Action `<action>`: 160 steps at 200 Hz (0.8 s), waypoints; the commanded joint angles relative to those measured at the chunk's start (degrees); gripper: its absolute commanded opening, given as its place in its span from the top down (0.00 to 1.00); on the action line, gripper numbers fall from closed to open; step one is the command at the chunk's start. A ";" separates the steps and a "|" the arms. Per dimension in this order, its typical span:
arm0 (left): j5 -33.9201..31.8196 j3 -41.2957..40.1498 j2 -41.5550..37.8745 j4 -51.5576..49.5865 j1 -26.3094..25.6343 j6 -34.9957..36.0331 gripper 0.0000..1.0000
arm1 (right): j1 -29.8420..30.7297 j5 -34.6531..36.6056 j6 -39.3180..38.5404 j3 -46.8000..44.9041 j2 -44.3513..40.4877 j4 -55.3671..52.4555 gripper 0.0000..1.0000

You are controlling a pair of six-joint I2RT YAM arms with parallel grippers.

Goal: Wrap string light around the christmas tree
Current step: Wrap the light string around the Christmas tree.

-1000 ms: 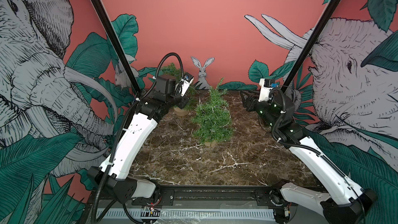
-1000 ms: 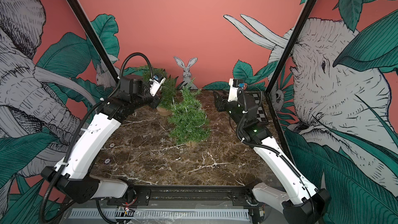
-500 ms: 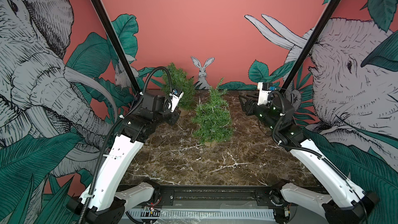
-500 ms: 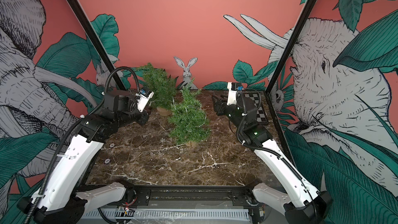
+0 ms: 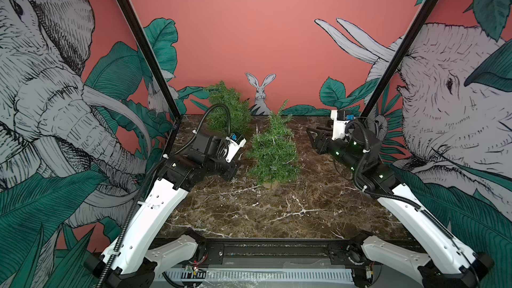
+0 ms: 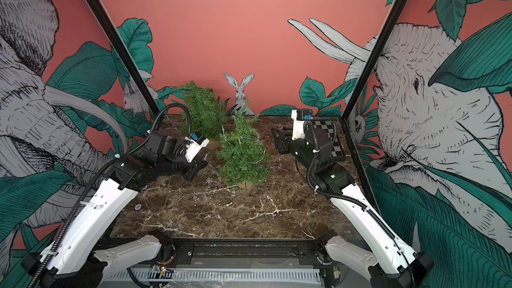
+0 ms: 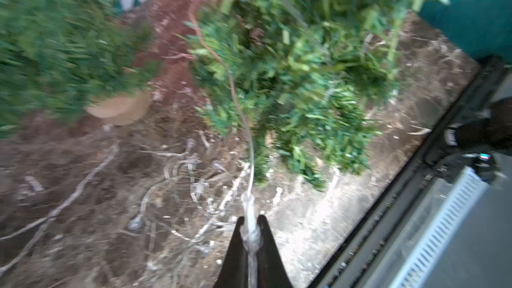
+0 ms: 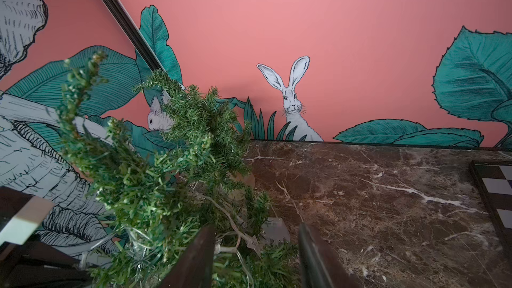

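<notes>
Pinching the string light (image 7: 240,112) at one of its clear bulbs, our left gripper (image 7: 250,221) has its jaws pressed together on it. It sits low over the desk (image 5: 249,211), on the left-edge side of the christmas tree (image 5: 273,150). From that pinch the thin wire runs up into the lower branches. We judge the grip is there to steer the strand and take up slack as it is led around the tree.

The tree stands upright about midway between the left and right edges, around the middle of the desk's depth. Part of the strand lies among its branches, and what look like loose loops rest on the marble beside its base.

Our right gripper (image 8: 256,225) sits on the right-edge side of the tree, jaws spread and holding nothing. A bulb and wire lie just ahead of them, so we think it is placed to receive the strand.

A second tree (image 5: 228,109) stands near the far left corner, apart from the work.
</notes>
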 commanded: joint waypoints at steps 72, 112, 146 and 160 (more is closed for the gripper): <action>5.42 -3.30 -1.49 6.64 -16.30 -8.62 1.00 | 0.50 2.17 0.58 -1.93 -2.82 -0.14 0.49; 5.46 -5.21 0.42 12.01 -17.56 -12.20 1.00 | 0.47 2.55 0.67 -2.65 -3.94 -0.58 0.49; 1.67 -7.85 1.16 13.46 -18.00 -13.48 1.00 | 0.45 2.87 0.84 -3.61 -5.10 -0.73 0.49; 0.76 -9.39 0.94 14.36 -18.03 -13.70 1.00 | 0.53 2.96 0.77 -3.90 -5.26 -0.85 0.48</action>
